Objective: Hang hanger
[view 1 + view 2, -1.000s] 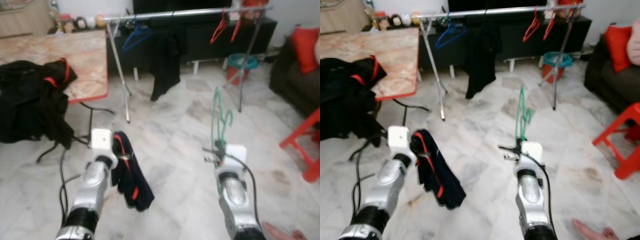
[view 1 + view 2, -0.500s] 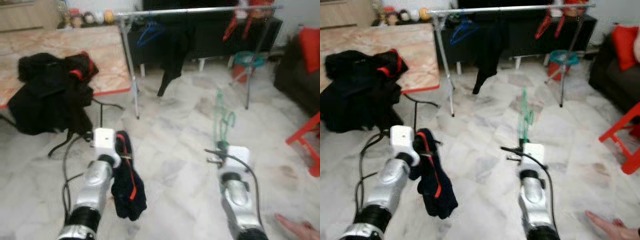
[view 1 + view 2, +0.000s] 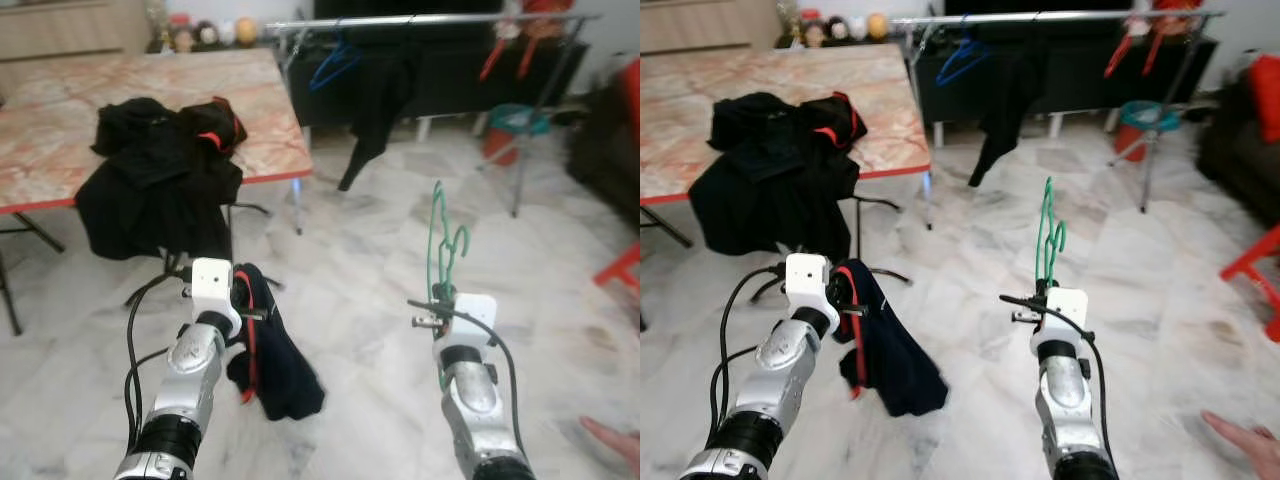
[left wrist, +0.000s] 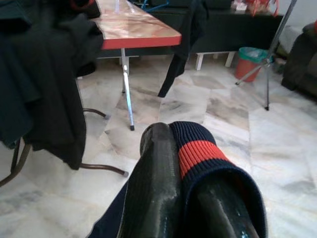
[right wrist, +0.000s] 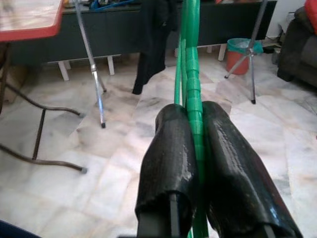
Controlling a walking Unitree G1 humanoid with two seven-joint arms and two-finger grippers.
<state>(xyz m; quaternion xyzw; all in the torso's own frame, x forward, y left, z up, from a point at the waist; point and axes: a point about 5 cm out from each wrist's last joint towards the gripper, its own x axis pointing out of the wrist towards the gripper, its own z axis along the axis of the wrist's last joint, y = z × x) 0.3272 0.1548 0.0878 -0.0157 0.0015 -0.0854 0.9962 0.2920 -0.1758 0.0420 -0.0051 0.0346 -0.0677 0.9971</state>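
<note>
Green hanger [image 5: 190, 74] is pinched upright by right gripper [image 5: 195, 144]; dark garment [image 3: 275, 350] is clamped in left gripper [image 4: 190, 171]. Hook should be kept vertical until rail [image 3: 430, 19], top of frame, is reached.

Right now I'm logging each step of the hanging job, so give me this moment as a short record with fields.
left gripper: shut on navy garment with red stripe
right gripper: shut on green hanger, held upright
clothes rack: ahead, across the floor; blue hanger and black garment on its rail
table: ahead on the left, black clothes pile on it

Green hanger [image 3: 441, 245] upright, clamped in right hand [image 5: 197, 134].
</note>
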